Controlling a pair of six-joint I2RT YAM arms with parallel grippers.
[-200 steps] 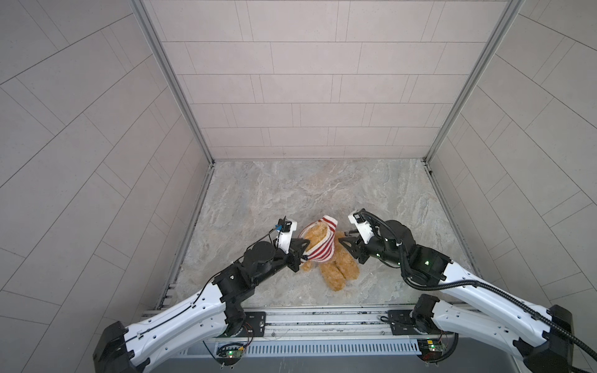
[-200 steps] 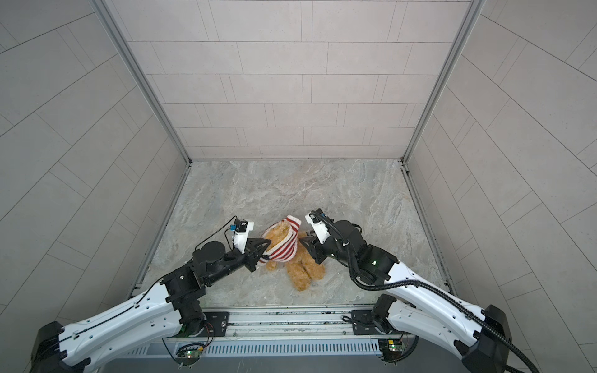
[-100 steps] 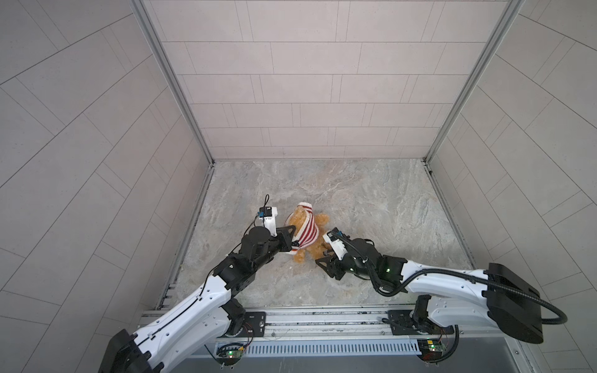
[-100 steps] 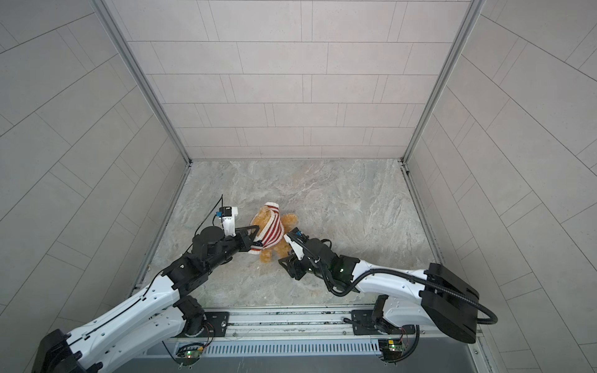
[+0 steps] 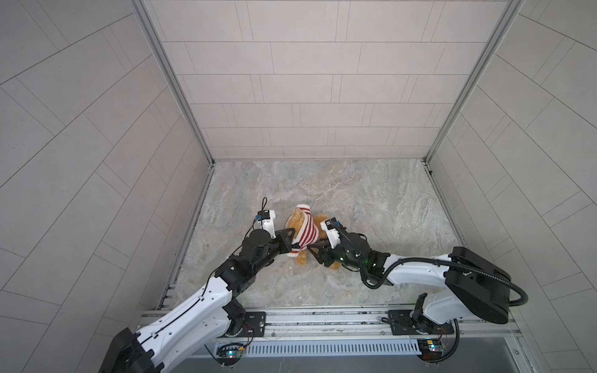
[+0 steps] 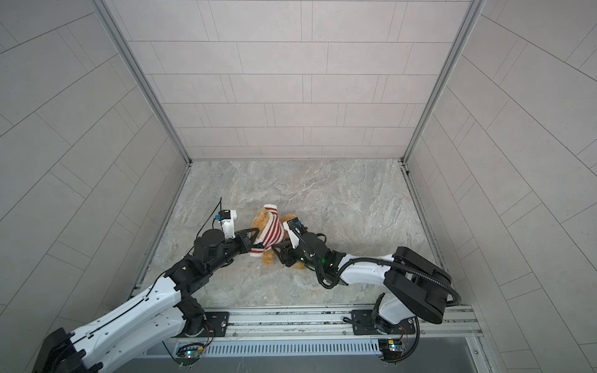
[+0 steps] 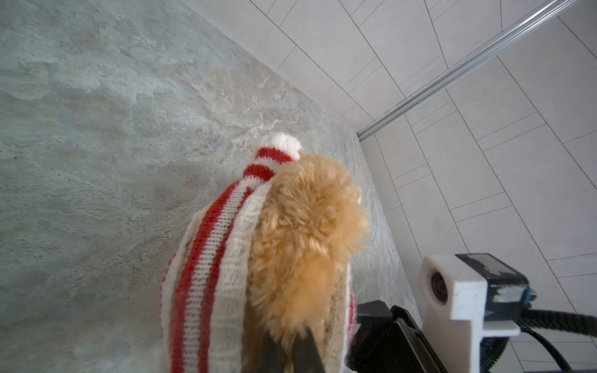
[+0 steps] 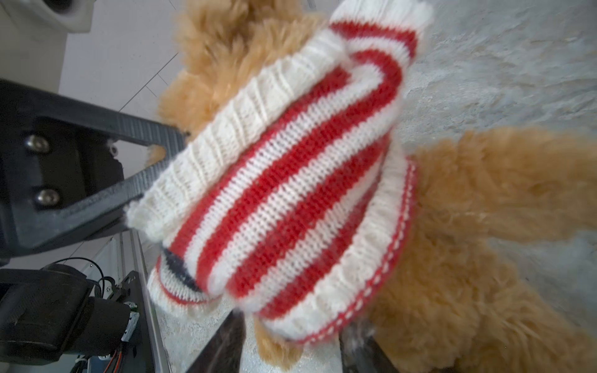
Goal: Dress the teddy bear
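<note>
Soft, floppy teddy bear lies near the worktop's front edge, left of middle, sweater half on. The left tool pinches the sweater's ribbed edge, while the right tool gapes around its hem. I'd grab the stretchy knit, not the fur.

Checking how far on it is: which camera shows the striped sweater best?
The right wrist view: the striped sweater fills the frame, bunched around the teddy bear. The left wrist view shows only one side, beside fur; both top views show it small.
</note>
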